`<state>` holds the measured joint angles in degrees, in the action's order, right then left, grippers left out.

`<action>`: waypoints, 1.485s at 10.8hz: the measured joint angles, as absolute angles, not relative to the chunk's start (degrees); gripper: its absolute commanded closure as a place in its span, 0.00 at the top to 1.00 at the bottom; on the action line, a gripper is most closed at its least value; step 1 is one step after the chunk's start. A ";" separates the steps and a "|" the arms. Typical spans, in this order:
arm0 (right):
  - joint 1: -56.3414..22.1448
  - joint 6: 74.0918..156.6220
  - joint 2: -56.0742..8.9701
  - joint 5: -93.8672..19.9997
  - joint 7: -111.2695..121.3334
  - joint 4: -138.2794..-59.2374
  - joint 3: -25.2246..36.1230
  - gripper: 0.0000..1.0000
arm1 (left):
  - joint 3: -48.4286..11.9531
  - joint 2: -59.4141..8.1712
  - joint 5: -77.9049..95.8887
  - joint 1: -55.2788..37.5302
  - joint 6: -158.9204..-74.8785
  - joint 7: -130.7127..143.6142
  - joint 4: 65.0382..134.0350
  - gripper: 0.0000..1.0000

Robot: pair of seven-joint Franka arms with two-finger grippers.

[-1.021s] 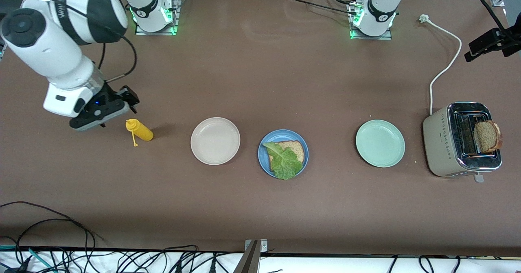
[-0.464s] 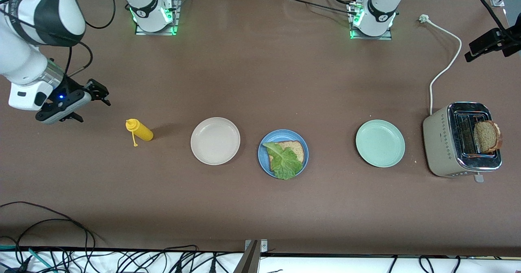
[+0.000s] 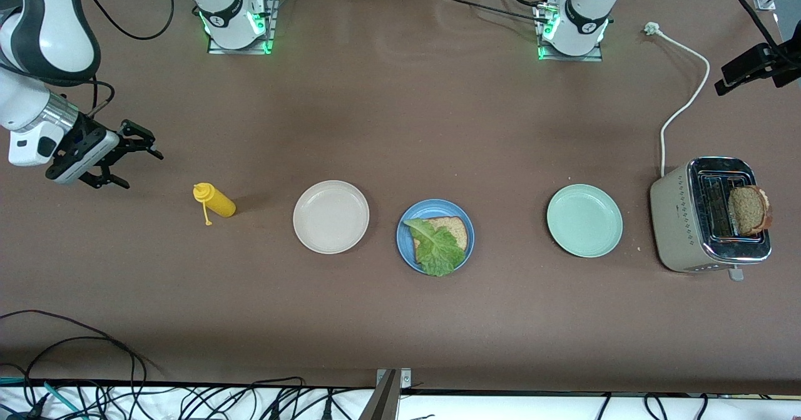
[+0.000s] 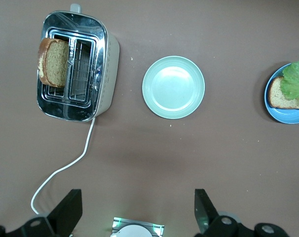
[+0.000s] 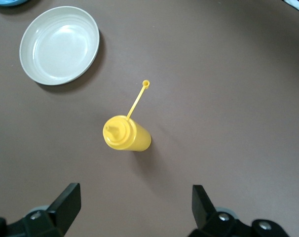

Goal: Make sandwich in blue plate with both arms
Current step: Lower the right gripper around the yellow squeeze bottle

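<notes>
Two open claws, right claw (image 3: 128, 155) frontally visible, left claw (image 4: 134, 210) at the front view's upper right edge

We see the lettuce leaf (image 3: 437, 247) covering most of the bread slice (image 3: 454, 229). The blue plate (image 4: 288, 113) is cut off in left wrist view. The second bread slice (image 3: 748, 210) sits partly inside the toaster (image 3: 688, 232).

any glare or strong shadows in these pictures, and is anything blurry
Front view: even light, soft shadow beside the yellow bottle, all sharp. Left wrist view: bright reflections on the toaster top and a sheen on the green plate. Right wrist view: sheen in the beige plate; the near fingers look soft.
</notes>
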<state>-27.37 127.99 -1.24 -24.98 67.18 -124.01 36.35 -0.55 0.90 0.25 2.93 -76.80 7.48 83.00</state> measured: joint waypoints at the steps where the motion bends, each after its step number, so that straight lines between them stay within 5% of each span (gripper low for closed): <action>1: -27.36 128.51 -1.56 -29.03 72.89 -125.21 37.46 1.00 | -0.55 0.90 0.26 2.92 -76.80 7.48 83.00 1.00; 8: -22.33 121.83 -14.69 -65.59 114.73 -126.87 39.76 1.00 | -0.55 0.87 0.25 2.92 -76.79 7.48 83.04 1.00; 16: -19.15 107.69 -28.62 -83.33 132.76 -124.20 39.71 1.00 | -0.55 0.87 0.26 2.92 -76.80 7.48 83.07 1.00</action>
